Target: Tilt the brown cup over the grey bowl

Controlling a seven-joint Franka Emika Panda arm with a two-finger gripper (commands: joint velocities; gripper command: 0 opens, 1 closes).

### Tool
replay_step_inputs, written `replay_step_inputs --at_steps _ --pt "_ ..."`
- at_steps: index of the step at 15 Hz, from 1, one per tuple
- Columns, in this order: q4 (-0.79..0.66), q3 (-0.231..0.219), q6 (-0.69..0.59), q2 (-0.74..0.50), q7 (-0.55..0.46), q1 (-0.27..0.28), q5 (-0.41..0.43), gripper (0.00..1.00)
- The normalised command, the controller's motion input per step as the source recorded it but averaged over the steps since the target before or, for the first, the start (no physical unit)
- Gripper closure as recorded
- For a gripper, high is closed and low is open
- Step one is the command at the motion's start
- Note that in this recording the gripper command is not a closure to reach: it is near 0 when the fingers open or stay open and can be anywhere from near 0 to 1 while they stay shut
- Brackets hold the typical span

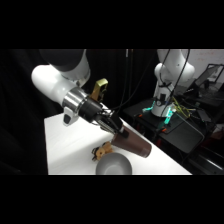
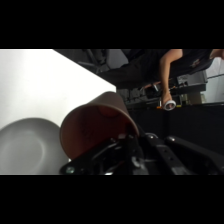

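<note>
Cup and bowl first: the brown cup (image 1: 134, 140) is tipped almost on its side, held off the table (image 1: 65, 145); in the wrist view its open mouth (image 2: 97, 131) shows no content that I can make out; the grey bowl (image 1: 113, 164) sits on the table just below the gripper (image 1: 118, 131), and its inside (image 2: 27, 147) looks bare; the gripper, tilted strongly sideways, is closed on the cup at its rim; no writing can be read.
</note>
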Motion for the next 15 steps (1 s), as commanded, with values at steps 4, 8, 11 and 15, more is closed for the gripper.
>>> replay_step_inputs --at_steps 4,8,11,15 --pt "-0.28 -0.159 0.41 -0.38 0.1 0.091 -0.358 0.09" --pt "-0.66 -0.123 0.55 -0.67 0.03 -0.026 -0.326 0.1" --pt "-0.85 -0.134 0.64 -0.77 -0.02 -0.101 -0.264 0.1" --pt "-0.82 -0.097 0.76 -0.65 0.04 -0.068 -0.163 0.09"
